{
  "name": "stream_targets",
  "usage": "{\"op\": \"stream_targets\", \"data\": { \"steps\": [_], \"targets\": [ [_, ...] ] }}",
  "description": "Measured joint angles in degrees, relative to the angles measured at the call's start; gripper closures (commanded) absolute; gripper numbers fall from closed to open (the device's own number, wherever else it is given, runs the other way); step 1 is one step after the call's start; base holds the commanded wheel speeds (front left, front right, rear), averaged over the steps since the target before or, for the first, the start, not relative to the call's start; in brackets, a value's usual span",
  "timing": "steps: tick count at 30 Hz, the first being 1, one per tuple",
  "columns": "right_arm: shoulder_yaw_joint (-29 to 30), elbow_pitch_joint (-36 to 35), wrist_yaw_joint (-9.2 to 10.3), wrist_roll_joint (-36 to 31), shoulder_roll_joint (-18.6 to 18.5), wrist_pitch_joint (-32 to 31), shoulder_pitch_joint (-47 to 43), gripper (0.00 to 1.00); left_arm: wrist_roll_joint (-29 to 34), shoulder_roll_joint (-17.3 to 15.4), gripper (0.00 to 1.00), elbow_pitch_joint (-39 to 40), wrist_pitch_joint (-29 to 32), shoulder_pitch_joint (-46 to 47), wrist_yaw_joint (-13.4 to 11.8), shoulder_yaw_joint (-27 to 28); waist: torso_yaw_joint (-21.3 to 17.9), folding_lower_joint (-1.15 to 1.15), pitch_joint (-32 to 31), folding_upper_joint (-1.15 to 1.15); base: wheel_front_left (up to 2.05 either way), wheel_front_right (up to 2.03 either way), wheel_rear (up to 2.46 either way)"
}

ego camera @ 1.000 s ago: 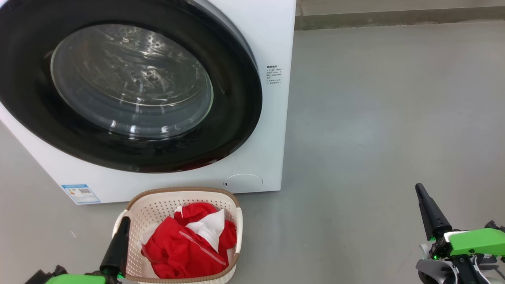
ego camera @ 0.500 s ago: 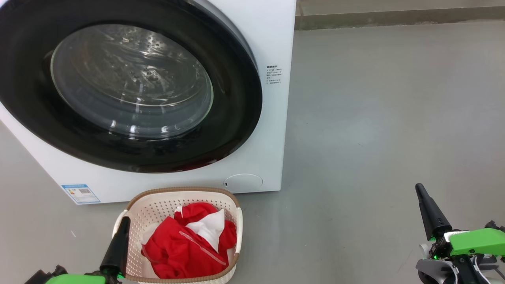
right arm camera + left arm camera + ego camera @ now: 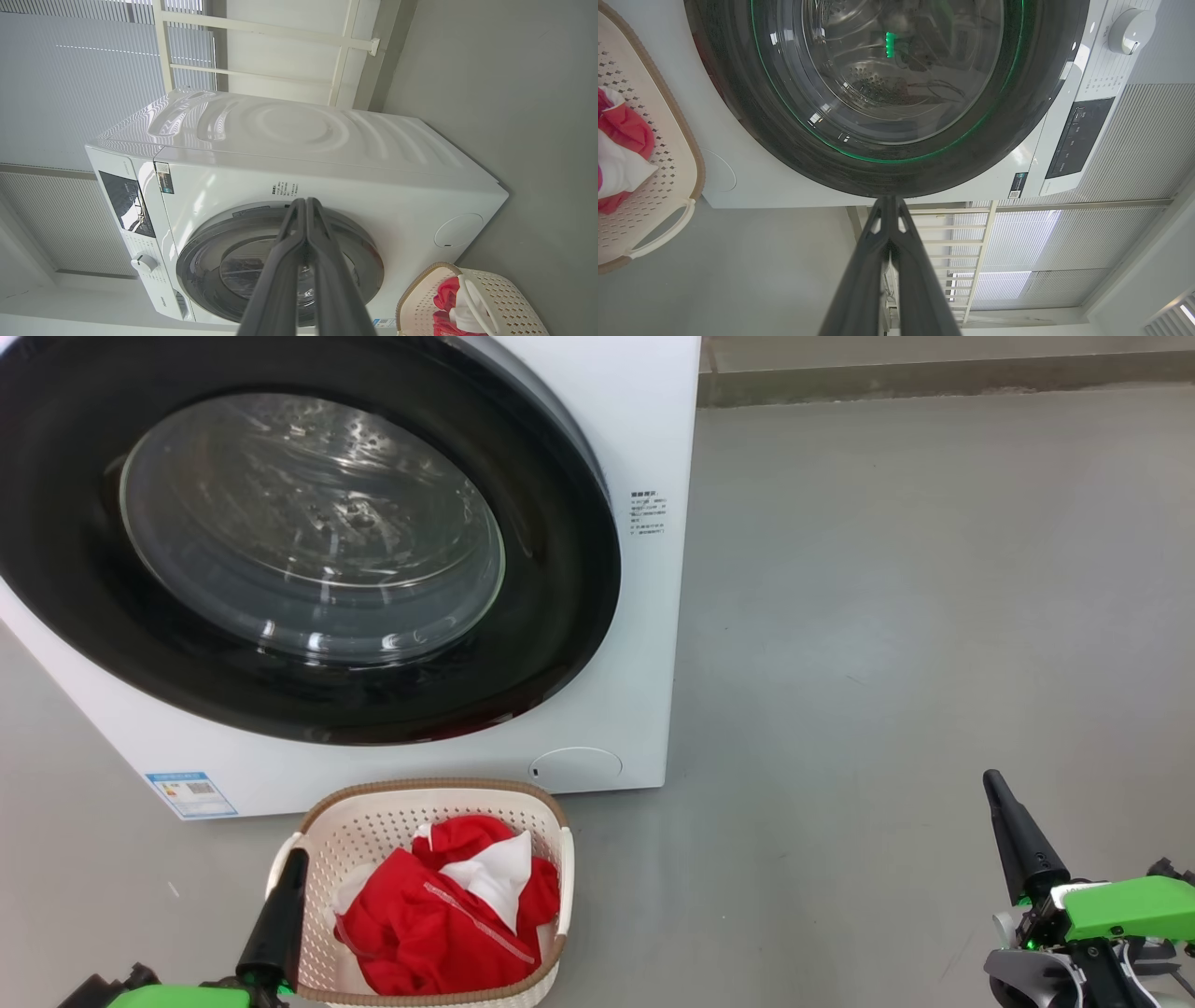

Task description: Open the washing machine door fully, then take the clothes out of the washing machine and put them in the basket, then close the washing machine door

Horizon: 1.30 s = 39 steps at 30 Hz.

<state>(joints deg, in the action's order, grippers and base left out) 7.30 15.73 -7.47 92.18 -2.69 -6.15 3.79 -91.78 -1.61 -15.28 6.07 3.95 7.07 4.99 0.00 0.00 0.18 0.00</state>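
In the head view, the washing machine (image 3: 644,420) is seen in the upper left of the frame, with the washing machine door (image 3: 569,616) shut against its front. The basket (image 3: 425,788) is set on the grey floor (image 3: 887,616) at the bottom centre, and the clothes (image 3: 429,924) are heaped inside it. The left gripper (image 3: 297,859) is found at the lower left, its tip overlapping the basket's left rim. The right gripper (image 3: 994,786) is placed at the lower right, well apart from the basket. In the left wrist view, the fingers are seen pressed together at the bottom centre with nothing between them, and the basket is cut by the left edge. In the right wrist view, the fingers are likewise closed on nothing, and the basket is seen in the lower right corner.
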Motion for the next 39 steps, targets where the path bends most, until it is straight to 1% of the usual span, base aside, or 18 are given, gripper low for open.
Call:
{"op": "stream_targets", "data": {
  "steps": [39],
  "targets": [
    [0.1,0.0,0.0,0.0,0.0,0.0,0.0,1.0,0.0,0.0,1.0,0.0,0.0,0.0,0.0,0.0,0.0,0.0,0.0,0.0,0.0,0.0,0.0]
  ]
}}
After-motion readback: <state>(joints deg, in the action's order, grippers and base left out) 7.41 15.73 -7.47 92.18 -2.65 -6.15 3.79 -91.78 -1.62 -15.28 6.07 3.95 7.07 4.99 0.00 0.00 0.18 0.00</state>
